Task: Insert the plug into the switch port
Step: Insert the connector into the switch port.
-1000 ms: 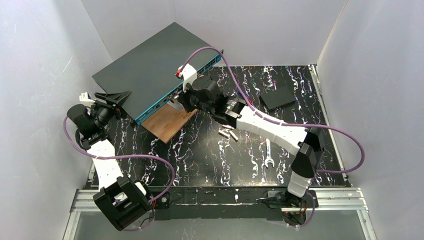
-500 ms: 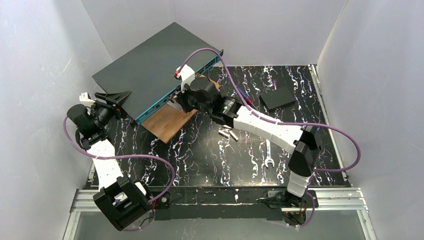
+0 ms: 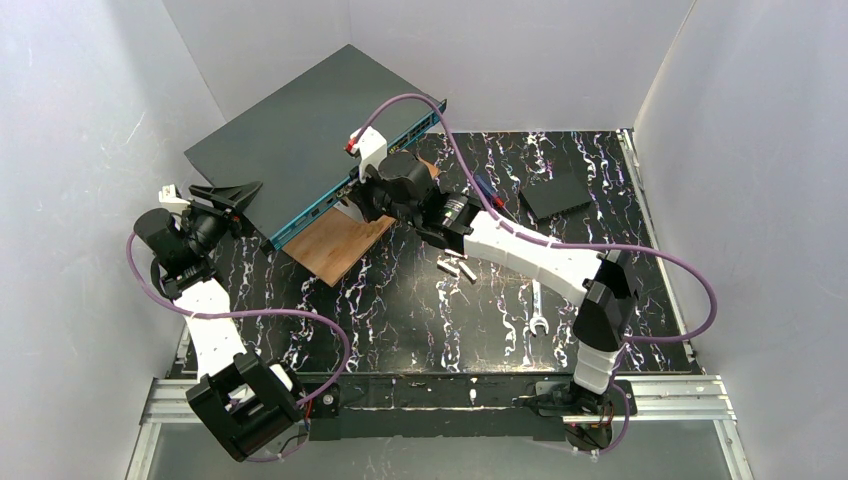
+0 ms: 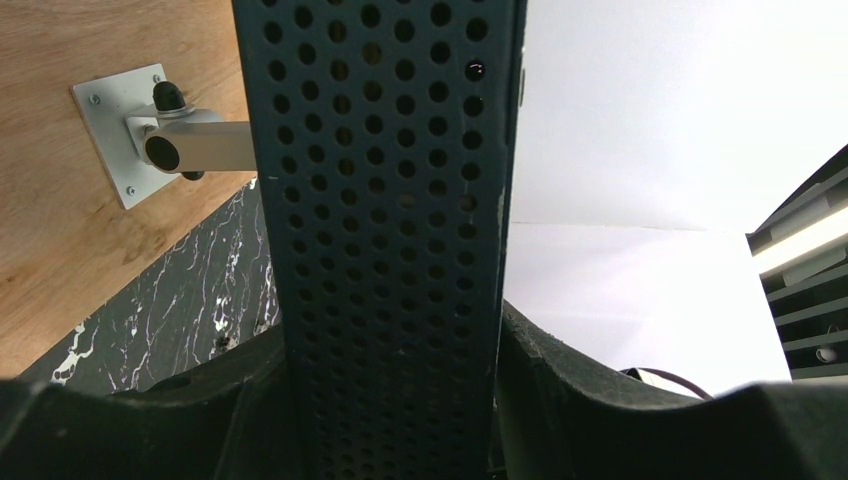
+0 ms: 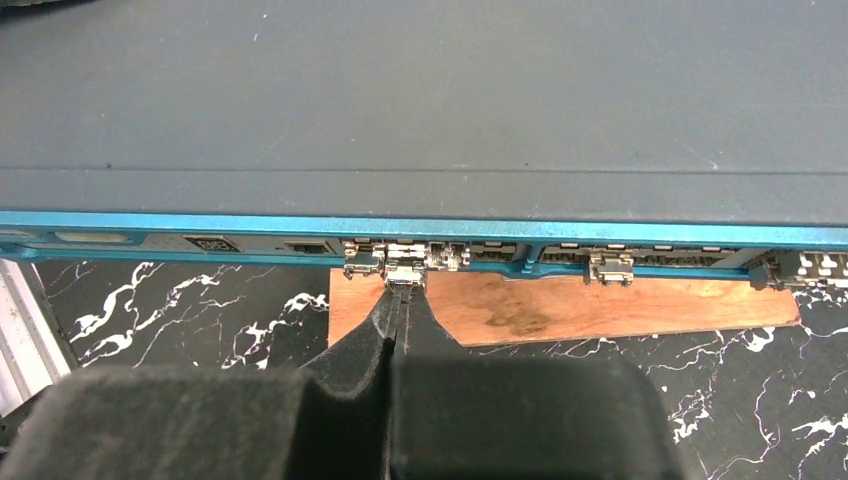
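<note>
The switch (image 3: pixel 300 130) is a large dark grey box, tilted, with its teal port edge (image 5: pixel 300 226) facing my right arm. My left gripper (image 3: pixel 232 195) is shut on the switch's left end; in the left wrist view its perforated side panel (image 4: pixel 380 200) fills the gap between the fingers (image 4: pixel 560 380). My right gripper (image 3: pixel 355 203) is at the teal edge. In the right wrist view the right gripper (image 5: pixel 402 295) is shut on a small metal plug (image 5: pixel 405 270). The plug's front end sits at a port in the row; I cannot tell how deep it is.
A wooden board (image 3: pixel 340 245) lies under the switch's front edge, with a metal bracket (image 4: pixel 150 135) on it. Other metal plugs (image 5: pixel 610 268) sit in ports to the right. Loose plugs (image 3: pixel 458 267), a wrench (image 3: pixel 536 305) and a small black square box (image 3: pixel 556 196) lie on the table.
My right gripper has moved a little, closer against the teal port edge, with the plug in it. The left arm and the switch have not moved.
</note>
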Controlling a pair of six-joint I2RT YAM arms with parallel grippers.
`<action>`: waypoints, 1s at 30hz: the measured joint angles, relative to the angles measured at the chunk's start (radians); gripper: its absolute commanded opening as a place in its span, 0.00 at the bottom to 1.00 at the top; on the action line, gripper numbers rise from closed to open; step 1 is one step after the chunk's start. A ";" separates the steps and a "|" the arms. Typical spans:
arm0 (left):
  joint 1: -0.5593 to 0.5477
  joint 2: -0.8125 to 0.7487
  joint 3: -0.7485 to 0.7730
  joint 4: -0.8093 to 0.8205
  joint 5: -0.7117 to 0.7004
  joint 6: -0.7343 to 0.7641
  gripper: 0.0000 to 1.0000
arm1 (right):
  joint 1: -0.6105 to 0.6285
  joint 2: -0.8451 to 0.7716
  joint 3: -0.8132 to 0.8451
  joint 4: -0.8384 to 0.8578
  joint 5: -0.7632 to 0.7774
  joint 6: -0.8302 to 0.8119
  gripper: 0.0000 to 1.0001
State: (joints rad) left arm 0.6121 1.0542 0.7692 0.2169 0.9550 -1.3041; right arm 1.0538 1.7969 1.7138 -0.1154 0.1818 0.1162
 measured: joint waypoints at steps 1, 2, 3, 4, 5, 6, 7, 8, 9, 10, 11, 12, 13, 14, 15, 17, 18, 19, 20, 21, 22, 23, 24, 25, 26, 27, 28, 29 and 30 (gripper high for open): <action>0.000 0.000 0.000 0.000 0.000 0.000 0.00 | 0.000 0.004 0.004 0.000 0.000 -0.002 0.01; 0.000 0.000 0.000 0.000 0.000 0.000 0.00 | 0.000 0.009 0.008 0.004 0.000 -0.005 0.01; 0.000 0.000 0.000 0.000 -0.001 0.001 0.00 | 0.000 0.011 0.009 0.005 0.000 -0.008 0.01; 0.000 0.000 0.000 0.001 -0.001 0.002 0.00 | 0.000 0.013 0.009 0.005 0.000 -0.010 0.01; 0.000 0.000 0.000 0.001 -0.001 0.002 0.00 | 0.000 0.013 0.010 0.004 0.001 -0.013 0.01; 0.000 0.000 0.000 0.001 -0.001 0.003 0.00 | 0.000 0.013 0.011 0.003 0.001 -0.016 0.01; 0.000 0.000 0.000 0.001 -0.002 0.002 0.00 | 0.000 0.014 0.012 0.003 0.001 -0.017 0.01; 0.000 0.000 0.000 0.001 -0.002 0.002 0.00 | 0.000 0.015 0.013 0.003 0.002 -0.019 0.01; 0.000 0.000 0.000 0.001 -0.002 0.002 0.00 | 0.000 0.015 0.013 0.003 0.002 -0.023 0.01; 0.000 0.000 0.000 0.001 -0.003 0.003 0.00 | 0.000 0.016 0.013 0.003 0.002 -0.024 0.01; 0.000 0.000 0.000 0.001 -0.003 0.003 0.00 | 0.000 0.016 0.014 0.003 0.002 -0.028 0.01; 0.000 0.000 0.000 0.001 -0.003 0.003 0.00 | 0.000 0.016 0.014 0.003 0.002 -0.031 0.01; 0.000 0.000 0.000 0.002 -0.003 0.003 0.00 | 0.000 0.016 0.014 0.003 0.002 -0.035 0.01; 0.000 0.000 0.000 0.002 -0.003 0.003 0.00 | 0.000 0.016 0.014 0.004 0.002 -0.038 0.01; 0.000 0.000 0.000 0.002 -0.003 0.003 0.00 | 0.000 0.016 0.014 0.004 0.002 -0.040 0.01; 0.000 0.000 0.000 0.002 -0.004 0.003 0.00 | 0.000 0.018 0.014 0.005 0.002 -0.042 0.01; 0.000 0.000 0.000 0.003 -0.004 0.003 0.00 | 0.000 0.018 0.014 0.006 0.002 -0.043 0.01; 0.000 0.000 0.000 0.003 -0.004 0.003 0.00 | 0.000 0.018 0.014 0.006 0.002 -0.043 0.01; 0.000 0.000 0.000 0.003 -0.004 0.003 0.00 | 0.000 0.018 0.014 0.006 0.002 -0.043 0.01; 0.000 0.000 0.000 0.003 -0.004 0.003 0.00 | 0.000 0.018 0.014 0.007 0.002 -0.044 0.01; 0.000 0.000 0.000 0.003 -0.005 0.003 0.00 | 0.000 0.018 0.014 0.008 0.002 -0.045 0.01; 0.000 0.000 0.000 0.003 -0.005 0.003 0.00 | 0.000 0.018 0.014 0.010 0.002 -0.045 0.01; 0.000 0.000 0.000 0.003 -0.005 0.003 0.00 | 0.000 0.018 0.014 0.011 0.003 -0.046 0.01; 0.000 0.000 0.000 0.003 -0.005 0.002 0.00 | 0.000 0.018 0.014 0.013 0.004 -0.046 0.01; 0.000 0.001 0.000 0.003 -0.006 0.002 0.00 | 0.000 0.018 0.014 0.014 0.006 -0.047 0.01; 0.000 0.001 0.000 0.003 -0.006 0.002 0.00 | 0.001 0.018 0.013 0.017 0.008 -0.050 0.01; 0.000 0.001 0.000 0.003 -0.007 0.002 0.00 | 0.002 0.018 0.011 0.021 0.011 -0.051 0.01; 0.000 0.001 0.000 0.003 -0.007 0.002 0.00 | 0.002 0.018 0.010 0.025 0.014 -0.055 0.01; 0.000 0.001 0.000 0.003 -0.006 0.001 0.00 | 0.003 0.018 0.006 0.038 0.018 -0.061 0.01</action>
State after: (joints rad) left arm 0.6121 1.0550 0.7692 0.2199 0.9485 -1.3029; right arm 1.0569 1.8153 1.7199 -0.0776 0.1997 0.0551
